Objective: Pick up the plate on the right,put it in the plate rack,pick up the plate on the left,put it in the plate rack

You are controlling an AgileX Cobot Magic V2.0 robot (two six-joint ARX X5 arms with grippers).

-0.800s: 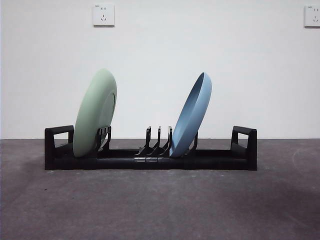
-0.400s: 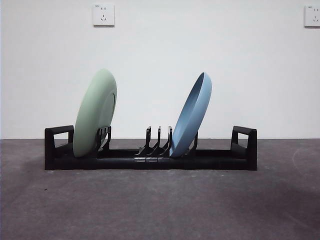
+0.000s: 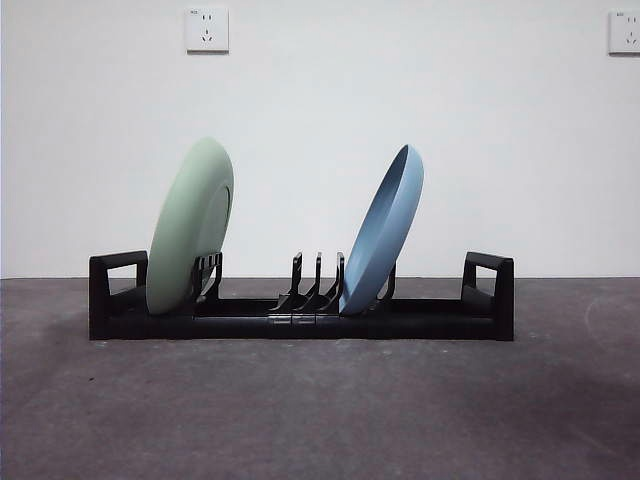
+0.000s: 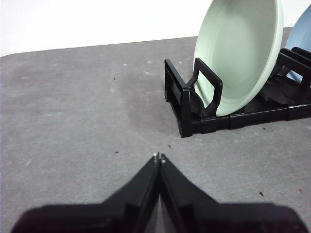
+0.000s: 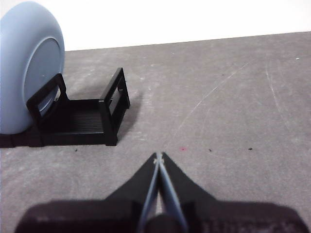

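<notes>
**Two plates standing in a black rack, both grippers away and closed**

A long, low black plate rack (image 3: 300, 318) sits on a dark grey table (image 3: 320, 410) before a white wall, with a boxy loop handle at each end. Towards its left end a pale green plate (image 3: 190, 228) stands on edge between the dividers, leaning to the right. In the middle, three upright curved dividers stand bare. Right of them a blue plate (image 3: 383, 232) also stands on edge, leaning right. Two white wall sockets (image 3: 207, 29) show high on the wall. The left gripper (image 4: 159, 156) hangs over bare table near the rack's left end, jaws pressed together, gripping nothing. The right gripper (image 5: 159, 156) hangs over bare table near the rack's right end, jaws likewise pressed together.
</notes>
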